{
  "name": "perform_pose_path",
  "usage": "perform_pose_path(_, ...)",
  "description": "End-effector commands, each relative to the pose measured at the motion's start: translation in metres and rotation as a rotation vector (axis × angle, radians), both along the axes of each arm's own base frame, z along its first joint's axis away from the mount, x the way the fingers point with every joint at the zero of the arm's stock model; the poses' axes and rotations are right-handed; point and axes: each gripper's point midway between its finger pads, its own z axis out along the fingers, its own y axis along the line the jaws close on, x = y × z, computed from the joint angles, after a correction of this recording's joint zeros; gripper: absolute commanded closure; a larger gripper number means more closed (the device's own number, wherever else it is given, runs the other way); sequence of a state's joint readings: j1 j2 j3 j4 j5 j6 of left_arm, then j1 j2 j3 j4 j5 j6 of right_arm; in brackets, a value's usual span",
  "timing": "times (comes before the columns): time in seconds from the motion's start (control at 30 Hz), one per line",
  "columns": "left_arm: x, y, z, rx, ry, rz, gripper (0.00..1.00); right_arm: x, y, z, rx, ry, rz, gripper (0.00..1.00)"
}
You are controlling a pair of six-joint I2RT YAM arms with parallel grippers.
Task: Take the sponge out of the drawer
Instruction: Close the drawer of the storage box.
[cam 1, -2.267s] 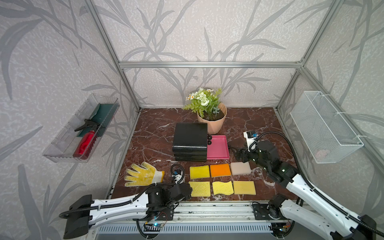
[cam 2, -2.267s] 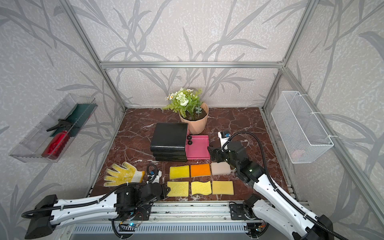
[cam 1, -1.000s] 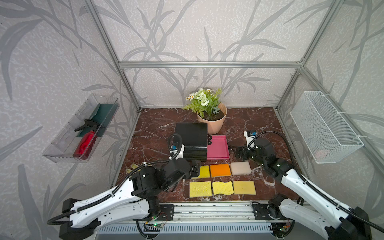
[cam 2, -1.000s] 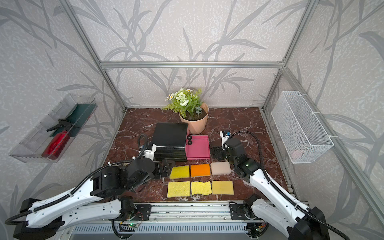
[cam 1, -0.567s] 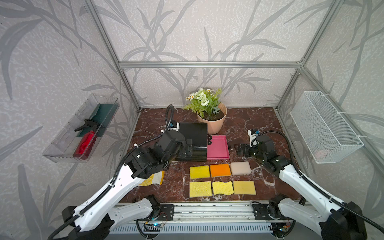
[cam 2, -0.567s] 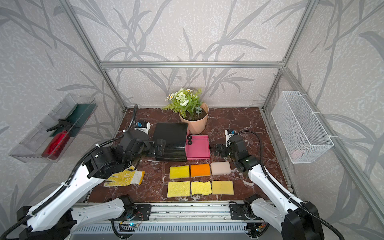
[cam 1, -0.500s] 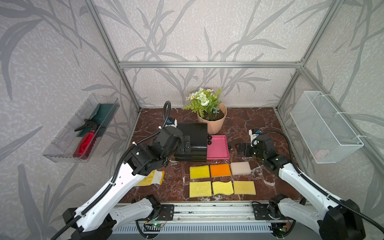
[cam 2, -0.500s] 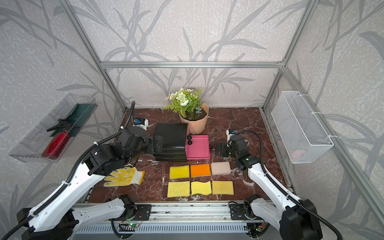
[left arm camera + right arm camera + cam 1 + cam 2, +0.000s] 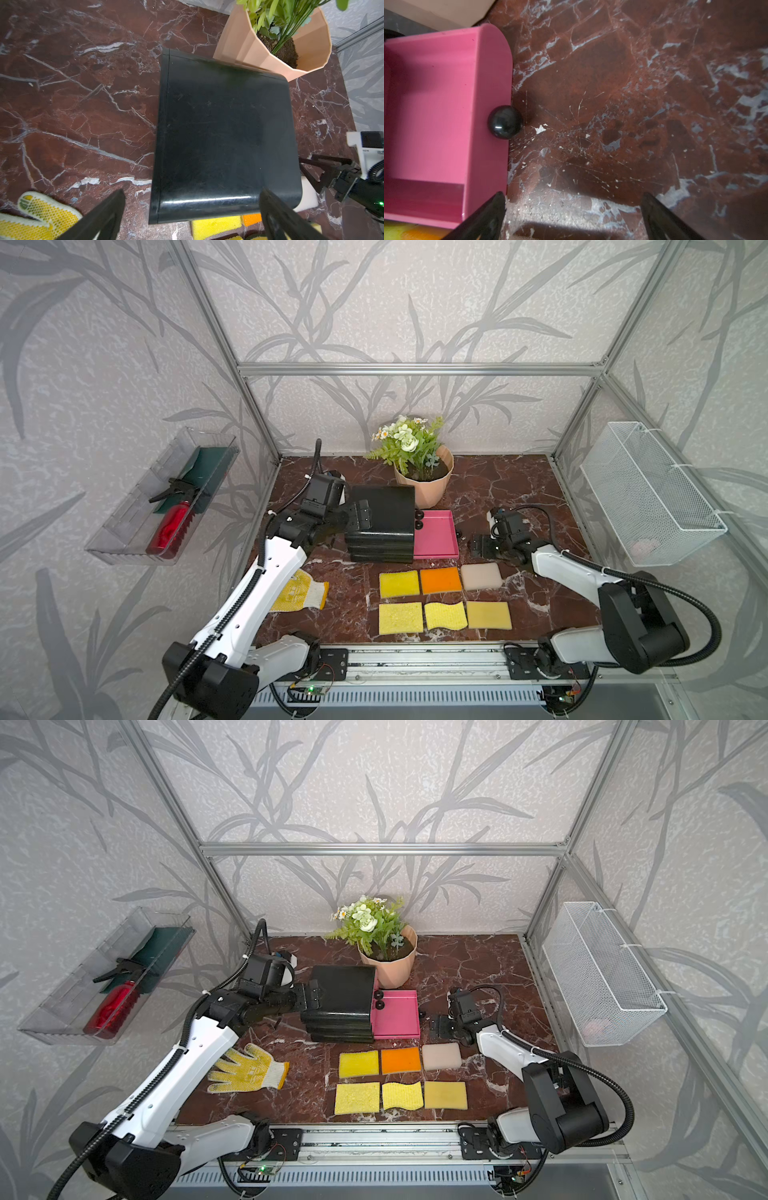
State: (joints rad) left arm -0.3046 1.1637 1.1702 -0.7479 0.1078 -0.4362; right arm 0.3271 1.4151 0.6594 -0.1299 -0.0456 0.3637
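The left arm (image 9: 266, 572) rises from the front rail and reaches forward over the marble table (image 9: 511, 489) to the left side of the black cabinet (image 9: 384, 526). The right arm (image 9: 569, 572) folds up from the front right, its forearm low and pointing left. The pink drawer (image 9: 434, 535) stands pulled out to the right of the cabinet, and the right wrist view shows its pink floor and front beside the bare table. The left gripper (image 9: 359, 516), jaws spread wide, hangs at the cabinet's upper left edge and holds nothing; whether it touches the cabinet cannot be judged. The right gripper (image 9: 478, 545), jaws equally wide and empty, sits just above the table, near the drawer front but apart from it. Six sponges (image 9: 440, 580) lie outside the drawer, in two rows on the table in front of it. The beige sponge (image 9: 481, 576) lies nearest the right gripper without touching it. The black knob (image 9: 505, 122) on the drawer front lies ahead of the right gripper's gap.
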Motion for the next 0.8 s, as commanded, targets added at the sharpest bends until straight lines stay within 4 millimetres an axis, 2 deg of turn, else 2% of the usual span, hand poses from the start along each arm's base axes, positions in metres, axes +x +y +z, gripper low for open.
perform_pose_path(0.0,0.007,-0.012,0.002,-0.115,-0.032,-0.078,0.01,0.013,0.005,0.003,-0.002,-0.022,0.021,0.0)
perform_pose_path(0.13,0.011,-0.013,-0.008,-0.153,-0.022,-0.094,0.0,0.014,0.012,-0.003,0.002,-0.015,0.032,0.0)
perform_pose_path(0.4,0.013,-0.022,-0.02,-0.227,0.006,-0.137,0.01,0.019,0.043,-0.014,-0.024,-0.012,0.099,0.01)
perform_pose_path(0.6,0.011,-0.031,-0.026,-0.292,0.027,-0.175,0.01,0.025,0.071,-0.009,0.001,-0.043,0.138,0.01)
perform_pose_path(0.77,0.009,-0.037,-0.03,-0.326,0.048,-0.199,0.01,0.023,0.107,-0.002,0.02,-0.084,0.205,0.01)
